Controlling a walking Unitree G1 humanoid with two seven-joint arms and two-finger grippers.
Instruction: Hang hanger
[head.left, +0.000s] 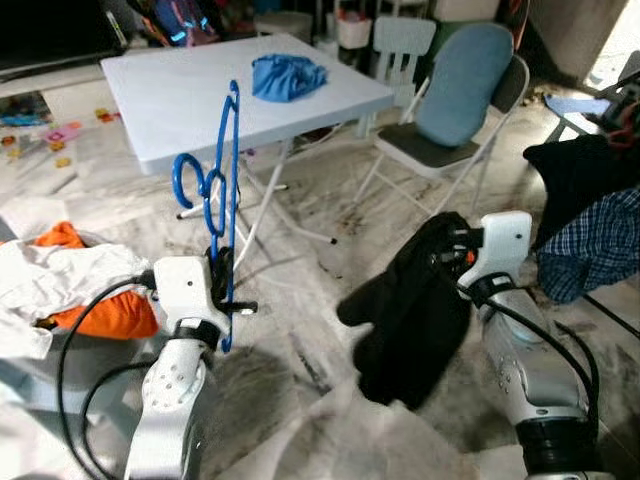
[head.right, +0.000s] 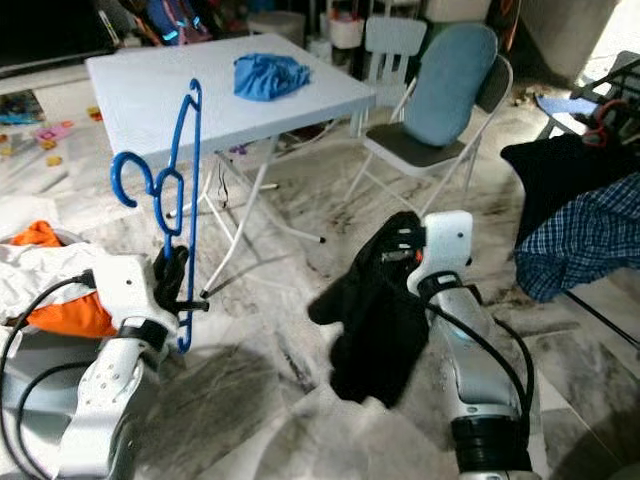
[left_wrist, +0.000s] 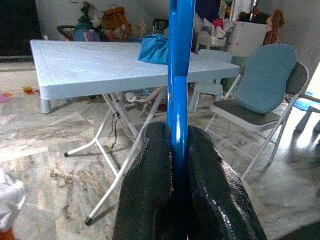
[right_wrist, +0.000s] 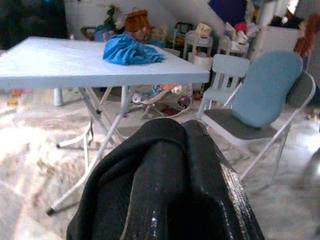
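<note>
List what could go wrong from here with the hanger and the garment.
1. The left gripper pinches the blue hanger low on one thin bar, so it may swing or twist.
2. The black garment hangs bunched from the right gripper, so finding an opening could be hard.
3. Its hem dangles low and might drag on the floor.

Both arms raised forward—left gripper and right gripper jaws clamped.
</note>
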